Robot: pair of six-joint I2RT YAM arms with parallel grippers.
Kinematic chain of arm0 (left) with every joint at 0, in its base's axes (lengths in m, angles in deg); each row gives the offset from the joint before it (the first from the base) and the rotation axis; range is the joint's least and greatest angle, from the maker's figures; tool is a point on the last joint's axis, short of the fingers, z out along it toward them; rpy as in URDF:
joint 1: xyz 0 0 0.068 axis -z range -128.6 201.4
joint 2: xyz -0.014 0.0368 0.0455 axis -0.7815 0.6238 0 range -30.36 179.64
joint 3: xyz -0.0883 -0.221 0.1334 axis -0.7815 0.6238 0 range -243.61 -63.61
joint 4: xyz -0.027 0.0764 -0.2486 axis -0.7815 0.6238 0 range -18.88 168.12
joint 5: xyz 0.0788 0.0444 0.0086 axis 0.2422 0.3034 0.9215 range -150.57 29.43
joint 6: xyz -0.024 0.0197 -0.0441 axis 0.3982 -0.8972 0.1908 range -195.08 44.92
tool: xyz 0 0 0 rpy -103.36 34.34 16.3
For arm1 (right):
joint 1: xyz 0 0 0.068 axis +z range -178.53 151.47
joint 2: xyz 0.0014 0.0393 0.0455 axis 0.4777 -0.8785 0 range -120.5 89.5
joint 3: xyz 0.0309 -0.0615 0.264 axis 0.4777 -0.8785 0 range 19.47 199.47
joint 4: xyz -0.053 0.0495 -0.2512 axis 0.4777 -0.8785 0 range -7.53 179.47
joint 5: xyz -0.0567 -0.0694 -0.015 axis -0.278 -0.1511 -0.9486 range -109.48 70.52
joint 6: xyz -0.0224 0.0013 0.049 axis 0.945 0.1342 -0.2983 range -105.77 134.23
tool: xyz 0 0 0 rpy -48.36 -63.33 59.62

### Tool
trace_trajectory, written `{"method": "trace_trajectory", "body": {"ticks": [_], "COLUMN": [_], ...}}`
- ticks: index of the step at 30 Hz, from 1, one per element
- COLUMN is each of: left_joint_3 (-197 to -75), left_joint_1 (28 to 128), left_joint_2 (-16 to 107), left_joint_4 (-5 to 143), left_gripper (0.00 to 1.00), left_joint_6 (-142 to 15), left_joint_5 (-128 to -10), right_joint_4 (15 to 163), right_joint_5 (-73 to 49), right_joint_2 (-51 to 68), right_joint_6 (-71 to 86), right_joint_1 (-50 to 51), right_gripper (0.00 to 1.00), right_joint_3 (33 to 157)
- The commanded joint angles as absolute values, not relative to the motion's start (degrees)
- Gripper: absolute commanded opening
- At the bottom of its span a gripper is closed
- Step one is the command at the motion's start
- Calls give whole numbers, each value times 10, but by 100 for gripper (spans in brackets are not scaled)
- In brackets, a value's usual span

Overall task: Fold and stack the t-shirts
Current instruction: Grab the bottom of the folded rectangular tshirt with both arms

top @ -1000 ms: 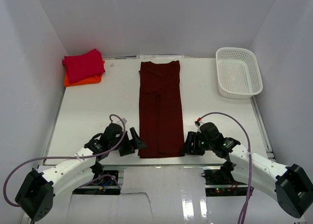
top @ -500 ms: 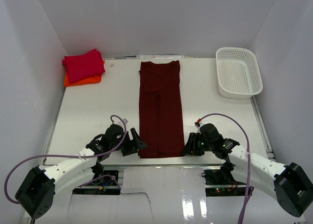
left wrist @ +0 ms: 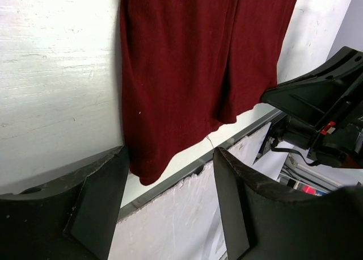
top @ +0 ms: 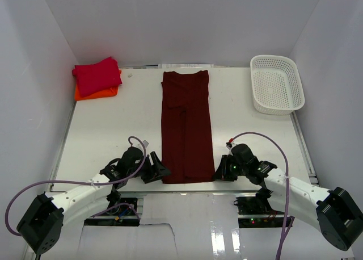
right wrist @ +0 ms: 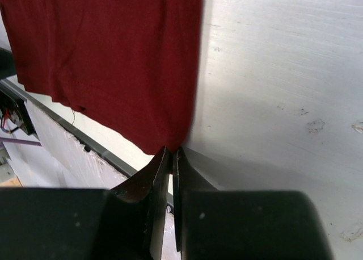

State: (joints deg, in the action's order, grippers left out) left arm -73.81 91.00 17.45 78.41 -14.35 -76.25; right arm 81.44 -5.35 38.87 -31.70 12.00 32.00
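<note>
Two near corners of the maroon shirt (top: 186,126), lying lengthwise away: right gripper (right wrist: 172,151) pinches one shut, left gripper (left wrist: 170,158) straddles the other, jaws wide.

white arms (top: 79,196), black tools (top: 160,169), purple cables (top: 136,137)

A fixed camera high above and behind the arm bases looks down from afar on the whole white table (top: 102,129), with the maroon t-shirt (top: 186,129) lying lengthwise at centre. Each wrist camera peers along its own gripper, close and low over the tabletop: the left gripper (left wrist: 170,155) faces the shirt's near left corner, the right gripper (right wrist: 171,152) its near right corner. All three views share the shirt's near hem.
</note>
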Motion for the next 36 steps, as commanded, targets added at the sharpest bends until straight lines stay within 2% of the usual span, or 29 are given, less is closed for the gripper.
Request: {"method": "trace_trajectory", "body": {"ticks": [1, 9, 20, 24, 25, 26, 28, 34, 35, 36], "left_joint_3": [-707, -703, -690, -695, -703, -706, -711, -718, -721, -724], "left_joint_1": [915, 915, 915, 915, 915, 915, 915, 915, 915, 915], "left_joint_2": [180, 185, 172, 189, 197, 201, 208, 222, 225, 226], "left_joint_4": [858, 865, 887, 878, 881, 884, 881, 878, 873, 873], "left_gripper": [72, 72, 58, 43, 28, 21, 14, 13, 0, 0], "left_joint_6": [-147, -148, -148, -164, -167, -172, -172, -182, -184, -186], "left_joint_5": [-747, -745, -746, -749, -746, -745, -746, -742, -745, -747], "right_joint_4": [805, 797, 798, 801, 800, 798, 797, 794, 792, 790], "right_joint_5": [-66, -70, -66, -56, -55, -55, -55, -55, -54, -54], "right_joint_2": [386, 387, 382, 376, 376, 377, 381, 389, 390, 391], "right_joint_6": [-310, -307, -302, -297, -296, -295, -296, -295, -295, -294], "right_joint_1": [122, 122, 122, 122, 122, 122, 122, 122, 123, 122], "right_gripper": [8, 8, 8, 8, 8, 8, 8, 8, 8, 8], "right_joint_3": [319, 324, 324, 325, 325, 324, 323, 323, 323, 324]}}
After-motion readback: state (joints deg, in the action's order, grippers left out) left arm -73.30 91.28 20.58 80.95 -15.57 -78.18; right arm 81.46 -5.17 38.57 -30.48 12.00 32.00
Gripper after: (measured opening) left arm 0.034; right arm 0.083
